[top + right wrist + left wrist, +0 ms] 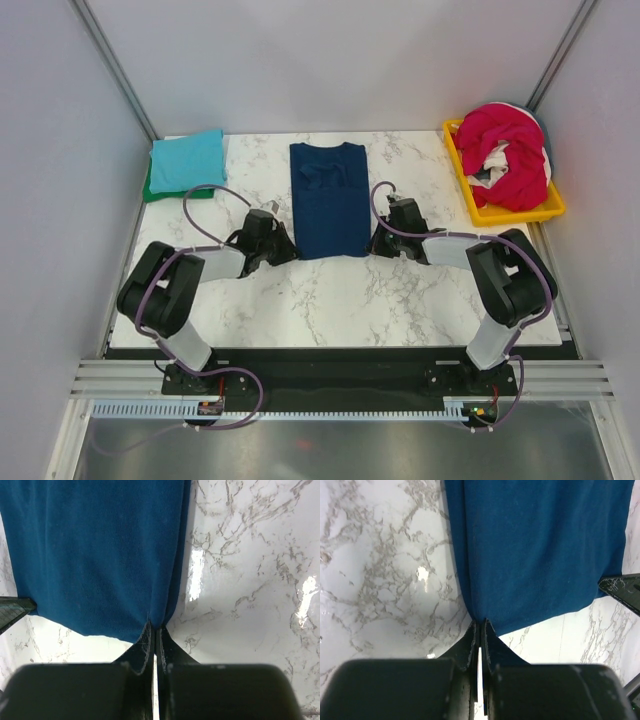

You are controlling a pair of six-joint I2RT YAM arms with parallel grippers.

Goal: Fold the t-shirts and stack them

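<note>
A navy blue t-shirt (329, 199) lies flat in a narrow folded strip at the middle of the marble table, collar toward the far side. My left gripper (291, 250) is shut on its near left corner (479, 611). My right gripper (372, 245) is shut on its near right corner (159, 615). A folded teal t-shirt (188, 159) rests on a green one (157, 190) at the far left. Crumpled magenta-red (508, 148) and white (494, 160) t-shirts fill the tray at the far right.
The yellow plastic tray (515, 213) stands at the table's far right corner. Grey walls close the left, right and back sides. The opposite gripper's tip (621, 586) shows at the right edge of the left wrist view.
</note>
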